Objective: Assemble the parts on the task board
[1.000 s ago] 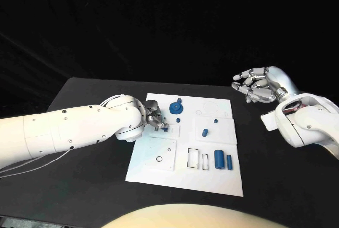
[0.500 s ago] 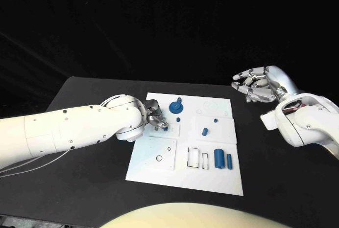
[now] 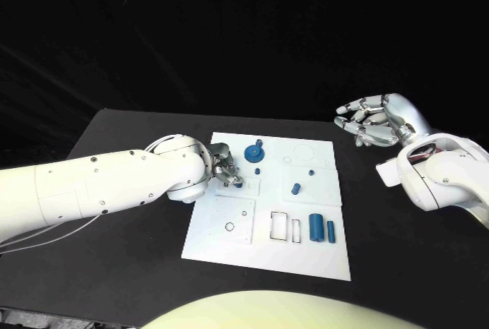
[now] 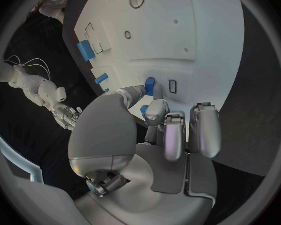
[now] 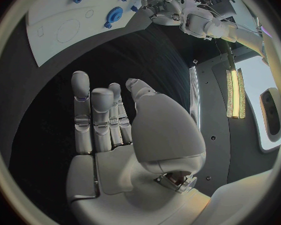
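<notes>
Lying near the task board's (image 3: 267, 255) left edge, a small blue part (image 4: 150, 86) is pinched by the left hand (image 3: 224, 171). Beyond the board's far right corner, the right hand (image 3: 369, 122) hovers empty over the counter (image 3: 122, 138), fingers apart.

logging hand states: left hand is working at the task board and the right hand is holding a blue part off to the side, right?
Not quite. The left hand is at the task board, but the right hand holds nothing: the right wrist view shows its fingers apart over bare table, off to the side.

Bright board, dark surroundings, fisheye bending
</notes>
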{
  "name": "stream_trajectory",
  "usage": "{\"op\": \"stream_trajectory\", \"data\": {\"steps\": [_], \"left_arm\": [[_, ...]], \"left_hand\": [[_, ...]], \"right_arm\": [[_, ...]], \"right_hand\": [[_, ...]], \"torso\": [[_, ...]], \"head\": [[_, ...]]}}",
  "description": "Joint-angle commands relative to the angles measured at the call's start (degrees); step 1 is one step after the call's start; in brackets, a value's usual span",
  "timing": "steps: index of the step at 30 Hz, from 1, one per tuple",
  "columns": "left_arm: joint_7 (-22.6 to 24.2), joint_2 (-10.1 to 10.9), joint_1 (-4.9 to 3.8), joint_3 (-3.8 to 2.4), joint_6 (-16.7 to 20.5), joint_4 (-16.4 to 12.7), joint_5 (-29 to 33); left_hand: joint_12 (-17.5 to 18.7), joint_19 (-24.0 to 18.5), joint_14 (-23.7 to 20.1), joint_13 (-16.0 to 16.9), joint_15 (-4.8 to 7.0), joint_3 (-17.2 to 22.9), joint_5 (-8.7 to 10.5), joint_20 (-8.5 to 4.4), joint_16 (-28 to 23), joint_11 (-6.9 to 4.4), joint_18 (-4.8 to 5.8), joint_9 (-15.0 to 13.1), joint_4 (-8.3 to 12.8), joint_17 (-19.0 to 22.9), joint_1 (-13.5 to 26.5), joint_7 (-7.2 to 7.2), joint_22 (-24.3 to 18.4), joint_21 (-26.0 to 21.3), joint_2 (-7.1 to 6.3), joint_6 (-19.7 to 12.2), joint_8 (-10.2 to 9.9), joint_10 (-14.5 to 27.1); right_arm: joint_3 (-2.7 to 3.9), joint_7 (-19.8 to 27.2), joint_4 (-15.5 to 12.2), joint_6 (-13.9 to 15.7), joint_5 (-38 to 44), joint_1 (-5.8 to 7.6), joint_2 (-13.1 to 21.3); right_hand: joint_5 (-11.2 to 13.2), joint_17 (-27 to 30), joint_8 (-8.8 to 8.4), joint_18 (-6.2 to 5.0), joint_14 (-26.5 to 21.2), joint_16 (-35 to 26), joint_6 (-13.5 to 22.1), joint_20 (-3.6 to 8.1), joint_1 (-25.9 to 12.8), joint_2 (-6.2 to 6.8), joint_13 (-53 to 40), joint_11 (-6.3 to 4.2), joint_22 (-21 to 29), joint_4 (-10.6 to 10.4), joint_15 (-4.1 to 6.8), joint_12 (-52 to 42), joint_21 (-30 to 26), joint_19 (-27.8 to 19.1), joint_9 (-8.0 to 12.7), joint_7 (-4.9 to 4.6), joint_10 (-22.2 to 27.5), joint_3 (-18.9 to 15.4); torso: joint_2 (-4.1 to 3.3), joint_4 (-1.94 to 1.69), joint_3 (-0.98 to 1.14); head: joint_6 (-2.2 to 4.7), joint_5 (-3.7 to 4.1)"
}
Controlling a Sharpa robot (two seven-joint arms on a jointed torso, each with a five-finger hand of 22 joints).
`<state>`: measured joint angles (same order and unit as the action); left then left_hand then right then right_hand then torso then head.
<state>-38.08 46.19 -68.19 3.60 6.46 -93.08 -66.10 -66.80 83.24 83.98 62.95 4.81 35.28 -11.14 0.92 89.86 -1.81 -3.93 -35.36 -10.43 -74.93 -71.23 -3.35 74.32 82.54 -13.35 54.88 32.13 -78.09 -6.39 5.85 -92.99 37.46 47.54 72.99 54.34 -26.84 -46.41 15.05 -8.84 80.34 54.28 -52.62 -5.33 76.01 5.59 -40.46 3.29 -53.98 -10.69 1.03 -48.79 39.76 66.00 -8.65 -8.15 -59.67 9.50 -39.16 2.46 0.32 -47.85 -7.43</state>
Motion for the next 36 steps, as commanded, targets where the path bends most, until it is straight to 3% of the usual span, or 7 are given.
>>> {"op": "stream_trajectory", "data": {"steps": [1, 13, 26, 36], "left_arm": [[0.30, -0.09, 0.07, 0.03, -1.78, -0.11, -0.12], [0.06, -0.15, 0.07, 0.02, -2.20, 0.10, 0.34], [-1.32, -1.40, 0.05, -0.08, -5.75, 1.05, 1.15], [-1.54, -2.22, 0.03, -0.21, -7.27, 2.06, 1.33]], "left_hand": [[-0.14, 0.37, 6.02, -0.02, 0.37, 8.90, -0.37, -0.01, 0.14, -0.08, 0.71, -0.11, 8.60, -15.07, -0.29, 0.81, -0.04, 0.22, -0.51, 1.25, 0.15, -0.43], [-0.19, 0.36, 6.02, 0.05, 0.40, 8.97, -0.37, -0.03, 0.14, -0.11, 0.70, -0.11, 8.66, -15.07, -0.21, 0.84, -0.08, 0.20, -0.59, 1.35, 0.12, -0.51], [0.29, 0.40, 6.02, -0.44, 0.51, 9.20, -0.31, -0.08, 0.14, -0.23, 0.72, -0.14, 8.50, -15.07, 0.69, 1.06, -0.03, 0.21, -0.59, 1.66, -0.13, -0.57], [-0.12, 0.48, 6.02, 0.06, 0.71, 9.00, -0.23, -0.16, 0.14, -0.56, 0.75, -0.45, 8.03, -15.07, 2.02, 1.56, 0.14, 0.26, -0.27, 1.87, -0.09, -1.18]], "right_arm": [[0.01, 0.63, 0.01, -0.16, 0.09, -0.06, -0.06], [0.01, 0.64, 0.01, -0.13, 0.09, -0.11, -0.10], [0.01, 0.60, -0.03, -0.17, 0.08, -0.13, -0.14], [0.01, 0.72, -0.02, -0.27, 0.08, -0.13, -0.08]], "right_hand": [[-0.36, 0.00, 0.22, -0.98, 0.22, -0.32, 0.27, 0.12, -0.47, 0.12, 0.05, -0.09, 0.05, -0.30, 0.02, -0.17, -0.32, 0.10, -0.08, -0.02, 0.32, 0.02], [-0.46, 0.10, 0.26, -1.00, 0.22, -0.48, 0.31, 0.13, -0.47, 0.07, 0.10, -0.10, 0.15, -0.34, 0.03, -0.21, -0.48, 0.11, -0.08, -0.02, 0.34, 0.10], [-0.47, 0.11, 0.26, -1.00, 0.22, -0.49, 0.31, 0.13, -0.47, 0.07, 0.10, -0.10, 0.16, -0.35, 0.03, -0.21, -0.49, 0.11, -0.08, -0.02, 0.34, 0.11], [-0.61, 0.16, 0.32, -1.02, 0.23, -0.63, 0.33, 0.14, -0.42, -0.09, 0.16, -0.12, 0.25, -0.40, 0.04, -0.23, -0.64, 0.13, -0.08, -0.01, 0.38, 0.26]], "torso": [[0.00, 0.02, 0.02], [0.00, 0.01, 0.03], [-0.01, 0.15, 0.04], [0.02, 0.04, 0.05]], "head": [[-0.08, -0.04], [-0.16, 0.07], [-0.23, 0.16], [-0.25, 0.36]]}}
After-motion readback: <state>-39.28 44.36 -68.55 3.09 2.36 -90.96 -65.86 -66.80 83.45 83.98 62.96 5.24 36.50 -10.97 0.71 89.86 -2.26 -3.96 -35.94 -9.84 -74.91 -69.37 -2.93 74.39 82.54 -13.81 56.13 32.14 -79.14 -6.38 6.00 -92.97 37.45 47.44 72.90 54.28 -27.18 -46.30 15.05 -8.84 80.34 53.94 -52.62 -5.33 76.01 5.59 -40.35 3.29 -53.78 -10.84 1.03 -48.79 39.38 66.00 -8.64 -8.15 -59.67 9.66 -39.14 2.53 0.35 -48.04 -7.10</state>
